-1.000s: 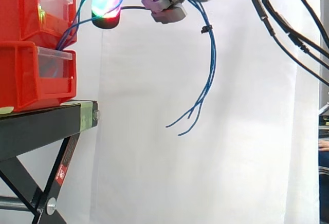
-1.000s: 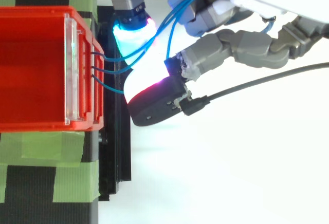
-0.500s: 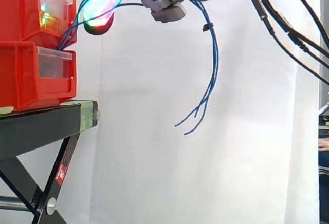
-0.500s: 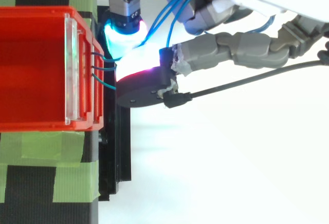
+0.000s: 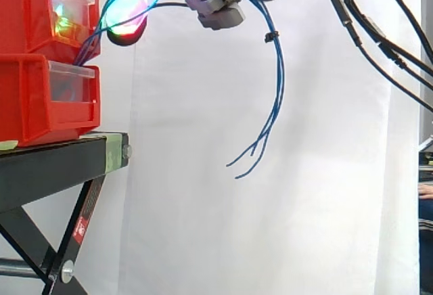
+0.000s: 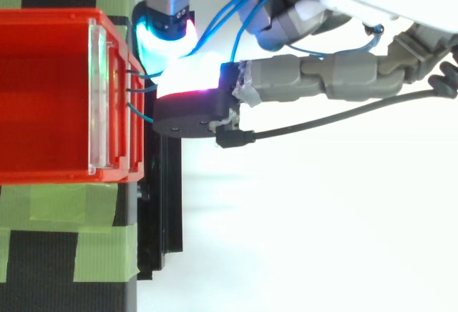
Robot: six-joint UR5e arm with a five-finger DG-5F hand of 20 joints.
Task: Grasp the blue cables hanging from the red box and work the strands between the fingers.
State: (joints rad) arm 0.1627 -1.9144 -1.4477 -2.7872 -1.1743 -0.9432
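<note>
Grey robot hand point(image 6: 322, 86) pinches thin blue cables point(image 5: 277, 92) between curled glowing fingers, just off the front of the upper red plastic bin point(image 6: 50, 17). The loose ends dangle beyond the black metal stand point(image 5: 54, 163) edge.

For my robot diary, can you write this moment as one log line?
hand: fingers shut on thin blue cables | cables run from red plastic bin | ends hanging free

Passage to the left is blocked by the stacked red bins point(image 5: 40, 99) on the black stand point(image 5: 61, 163). The narrow gap between the upper bin's front and the hand point(image 5: 216, 1) is crossed by the blue cables point(image 5: 280, 78). Right of the stand, room lies open before the white curtain point(image 5: 203, 227), obstructed by the cables' loose ends hanging from behind the hand's closed fingers.
</note>
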